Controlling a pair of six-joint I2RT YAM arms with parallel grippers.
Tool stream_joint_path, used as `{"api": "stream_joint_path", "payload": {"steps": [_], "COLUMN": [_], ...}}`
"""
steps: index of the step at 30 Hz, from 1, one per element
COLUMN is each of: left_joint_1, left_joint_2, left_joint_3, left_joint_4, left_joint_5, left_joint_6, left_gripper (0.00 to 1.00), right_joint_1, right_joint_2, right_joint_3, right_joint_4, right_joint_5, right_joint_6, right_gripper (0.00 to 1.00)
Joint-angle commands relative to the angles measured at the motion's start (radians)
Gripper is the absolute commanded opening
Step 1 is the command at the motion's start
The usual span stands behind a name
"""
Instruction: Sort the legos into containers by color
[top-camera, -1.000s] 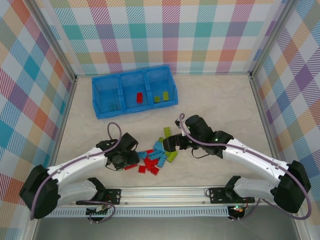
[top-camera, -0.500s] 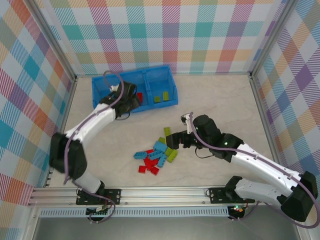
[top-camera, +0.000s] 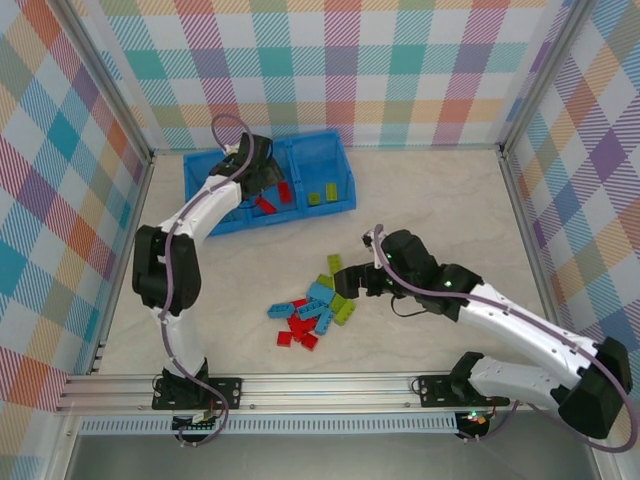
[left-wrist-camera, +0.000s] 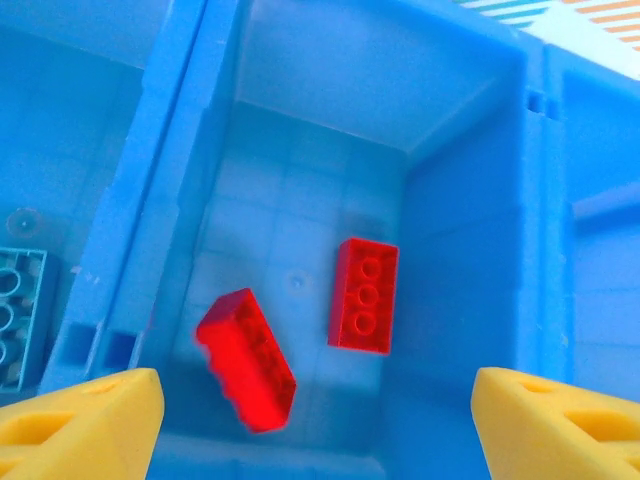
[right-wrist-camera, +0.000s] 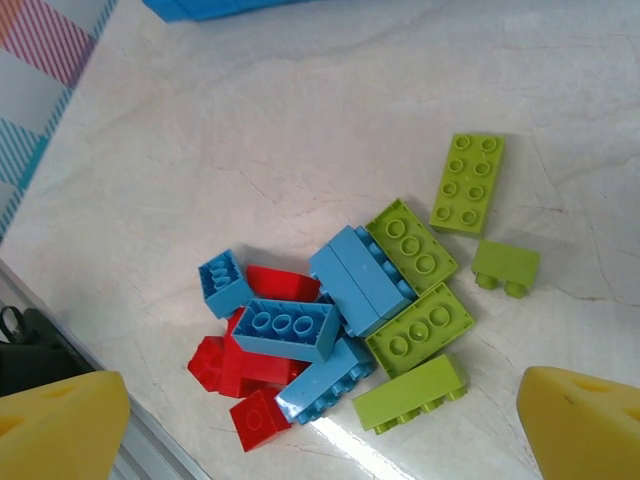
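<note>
Though glossy, studded red bricks (left-wrist-camera: 363, 295) in tray (left-wrist-camera: 470, 200).

Bare table (top-camera: 440, 200) right of tray (top-camera: 200, 222), lego pile (top-camera: 312, 312) crowding centre front

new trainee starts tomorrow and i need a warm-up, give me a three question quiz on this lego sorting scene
1. True or false: the left tool is open above the tray's middle compartment.
2. How many red bricks show inside that compartment? A one, B two, C four.
3. Fill in: the loose pile of bricks lies beneath the ___ tool.

Key: 1 true; 2 B; 3 right.
</note>
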Motion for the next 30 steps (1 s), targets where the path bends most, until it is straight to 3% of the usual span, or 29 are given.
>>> {"api": "stream_joint_path", "payload": {"steps": [1,4,9,14,17,22,26,28,30], "left_joint_1": [0.005,-0.001,-0.006,-0.039,-0.127,-0.218,-0.223,-0.223,-0.223], "left_joint_2": [-0.209,-0.391,-0.613,-0.738,-0.787,-0.839,-0.824,-0.8,-0.774], "left_joint_3": [-0.063,-0.156,-0.23,-0.32,-0.41,-0.565,-0.646,-0.658,-0.656], "left_joint_4": [-0.004,-0.02,-0.214,-0.444,-0.514,-0.471,-0.407,-0.381,-0.359], "left_joint_5": [0.086,0.125,0.125,0.376,0.354,0.349,0.371,0.366,0.365], "left_joint_6": [0.036,0.101,0.322,0.518,0.493,0.404,0.398,0.399,0.404], "left_gripper": [0.81,0.81,0.79,0.82,0.84,0.87,0.88,0.88,0.88], "right_joint_1": [0.037,0.08,0.121,0.12,0.121,0.131,0.152,0.099,0.013], "right_joint_2": [0.086,0.204,0.381,0.398,0.396,0.379,0.37,0.382,0.43], "right_joint_3": [0.08,0.162,0.274,0.237,0.227,0.188,0.159,0.143,0.169], "right_joint_4": [-0.015,-0.038,-0.024,0.075,0.056,-0.03,-0.144,-0.158,-0.167], "right_joint_5": [-0.007,-0.011,-0.052,-0.084,-0.089,-0.102,0.056,0.125,0.106], "right_joint_6": [-0.084,-0.161,-0.237,-0.254,-0.266,-0.274,-0.226,-0.165,-0.115], "right_gripper": [1.0,1.0,1.0,1.0,1.0,0.98,1.0,1.0,0.99]}}
